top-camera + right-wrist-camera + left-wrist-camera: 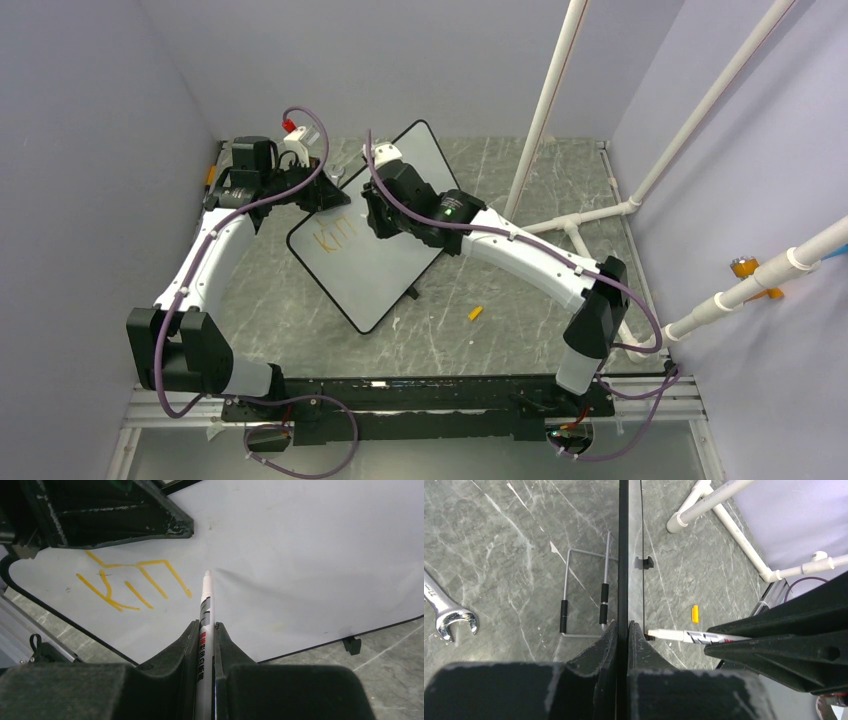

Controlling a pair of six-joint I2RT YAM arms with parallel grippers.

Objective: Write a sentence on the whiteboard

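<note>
The near part of the grey marbled counter [300,335] carries a small orange piece [475,313], noted lying loose and apart from the board's near corner. The whiteboard [375,285] is found at mid-counter, turned diagonally, with one rounded corner pointed toward the arm bases. The sentence [132,582] is recorded as a few orange-yellow strokes only, set on the board's left part close to its black frame. The right tool [206,630] is seen pinched onto a marker [205,600], white-barrelled, whose tip is placed at the white surface just right of the strokes; actual contact cannot be confirmed. The left tool [624,630] is seen clamped on the board's framed edge at its far left side. Beyond the board, a wire stand [584,595] and a wrench [446,615] are noted on the counter. White pipes [590,215] are observed at the far right.
</note>
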